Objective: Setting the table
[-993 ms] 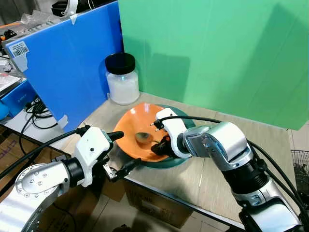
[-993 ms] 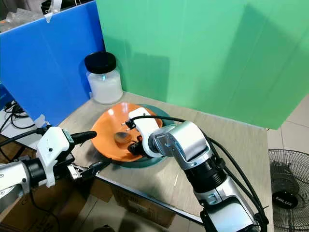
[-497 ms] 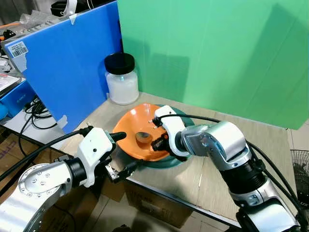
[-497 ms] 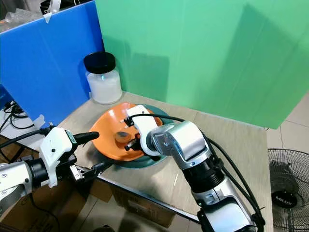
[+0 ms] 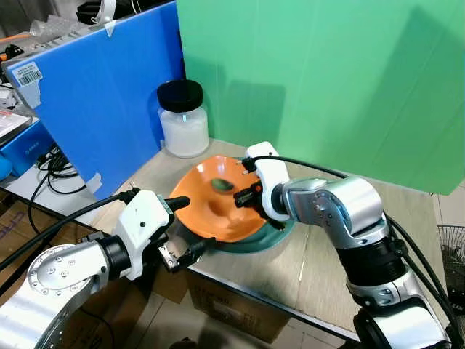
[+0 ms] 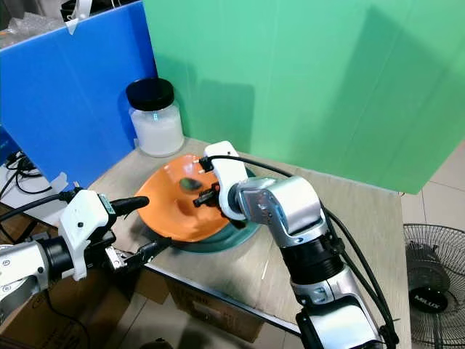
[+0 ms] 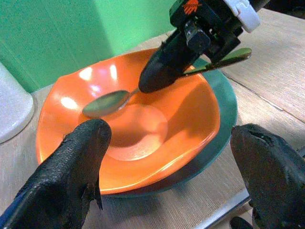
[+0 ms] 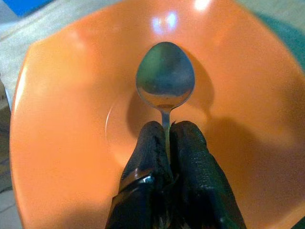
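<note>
An orange bowl (image 5: 207, 214) sits on a teal plate (image 5: 282, 231) on the wooden table. My right gripper (image 5: 245, 196) is shut on the handle of a metal spoon (image 5: 221, 185), holding it above the bowl's far side; the spoon (image 8: 165, 76) points out past the closed fingers (image 8: 152, 152). The handle's end sticks out behind the gripper in the left wrist view. My left gripper (image 5: 187, 227) is open at the table's near edge, its two fingers pointing toward the bowl's near rim without touching it. The bowl (image 7: 133, 129) lies beyond those fingers (image 7: 78, 171).
A glass jar with a black lid (image 5: 183, 120) stands behind the bowl by a blue board (image 5: 102, 94). A green board (image 5: 327, 80) walls the table's back. The wooden table (image 5: 341, 269) is bare to the right. A fan (image 6: 432, 269) stands on the floor.
My right gripper has lifted the spoon out of the bowl's bottom and carried it up toward the far rim. The left gripper has stayed in place.
</note>
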{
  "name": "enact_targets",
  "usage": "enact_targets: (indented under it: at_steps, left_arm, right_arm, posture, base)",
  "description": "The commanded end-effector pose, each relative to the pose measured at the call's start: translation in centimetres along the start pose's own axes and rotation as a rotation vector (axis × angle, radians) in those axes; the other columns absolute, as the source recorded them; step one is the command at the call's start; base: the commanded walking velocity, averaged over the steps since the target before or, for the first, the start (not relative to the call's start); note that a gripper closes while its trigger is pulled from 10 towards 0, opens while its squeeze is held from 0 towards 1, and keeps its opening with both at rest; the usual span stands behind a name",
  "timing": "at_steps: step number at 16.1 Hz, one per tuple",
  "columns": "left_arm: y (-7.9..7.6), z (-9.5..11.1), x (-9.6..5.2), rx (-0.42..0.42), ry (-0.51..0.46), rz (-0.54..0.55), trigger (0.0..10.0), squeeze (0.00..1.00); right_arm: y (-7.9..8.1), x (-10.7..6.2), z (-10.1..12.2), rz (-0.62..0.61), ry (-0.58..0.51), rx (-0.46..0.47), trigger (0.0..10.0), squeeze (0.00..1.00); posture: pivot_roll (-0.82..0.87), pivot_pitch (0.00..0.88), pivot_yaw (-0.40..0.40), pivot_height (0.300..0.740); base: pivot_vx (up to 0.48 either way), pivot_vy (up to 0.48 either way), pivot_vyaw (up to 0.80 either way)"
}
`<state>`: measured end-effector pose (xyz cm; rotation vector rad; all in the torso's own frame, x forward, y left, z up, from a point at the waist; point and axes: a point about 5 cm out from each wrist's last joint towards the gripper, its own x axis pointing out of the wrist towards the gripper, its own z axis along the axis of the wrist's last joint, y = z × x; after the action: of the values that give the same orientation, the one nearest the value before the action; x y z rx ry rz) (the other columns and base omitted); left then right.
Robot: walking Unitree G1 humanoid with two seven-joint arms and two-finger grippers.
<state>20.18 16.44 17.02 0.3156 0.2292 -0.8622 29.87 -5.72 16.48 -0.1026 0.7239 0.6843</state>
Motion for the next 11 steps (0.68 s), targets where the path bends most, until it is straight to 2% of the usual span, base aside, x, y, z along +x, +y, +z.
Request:
enact_targets:
  at_steps: [1,3,4,5,6,7,9,10,11]
  left_arm:
    - [0.2,0.4,0.2,0.026,-0.012,0.001,10.0,0.00]
    - [0.3,0.3,0.2,0.025,-0.012,0.004,10.0,0.00]
    - [0.2,0.2,0.3,0.023,-0.010,0.003,10.0,0.00]
    - [0.2,0.2,0.3,0.023,-0.010,0.003,10.0,0.00]
    - [0.2,0.2,0.3,0.023,-0.009,0.006,10.0,0.00]
    - [0.2,0.1,0.3,0.022,-0.007,0.008,10.0,0.00]
    - [0.1,0.1,0.2,0.021,-0.003,0.009,10.0,0.00]
    - [0.0,0.0,0.1,0.020,-0.001,0.008,10.0,0.00]
    - [0.0,0.0,0.1,0.019,0.001,0.009,10.0,0.00]
  right_arm:
    - [-0.2,-0.6,0.9,-0.024,-0.072,-0.011,0.0,0.00]
    - [-0.2,-0.7,1.1,-0.022,-0.108,-0.040,0.0,0.00]
    - [0.7,0.0,0.3,-0.009,-0.059,-0.103,4.9,0.00]
    - [0.9,0.2,0.1,-0.010,-0.044,-0.117,4.9,0.00]
    - [1.2,0.6,-0.5,-0.023,-0.003,-0.180,10.0,0.00]
    - [1.5,1.0,-1.0,-0.028,0.034,-0.220,10.0,0.00]
    - [1.7,1.2,-1.5,-0.016,0.066,-0.215,10.0,0.00]
    - [1.6,1.3,-1.6,-0.014,0.076,-0.212,10.0,0.20]
    - [1.6,1.3,-1.7,-0.014,0.081,-0.216,10.0,0.82]
  posture:
    - [0.17,0.000,0.012,0.740]
    - [0.17,0.000,0.012,0.740]
    - [0.17,0.000,0.014,0.740]
    - [0.17,0.000,0.014,0.740]
    - [0.17,0.000,0.011,0.740]
    - [0.17,0.000,0.011,0.740]
    - [0.18,0.000,0.008,0.740]
    - [0.18,0.000,0.007,0.740]
    - [0.18,0.000,0.007,0.740]
  base:
    - [0.000,0.000,0.00]
    - [0.000,0.000,0.00]
    - [0.000,0.000,0.00]
    - [0.000,0.000,0.00]
    - [0.000,0.000,0.00]
    - [0.000,0.000,0.00]
    - [0.000,0.000,0.00]
    - [0.000,0.000,0.00]
    - [0.000,0.000,0.00]
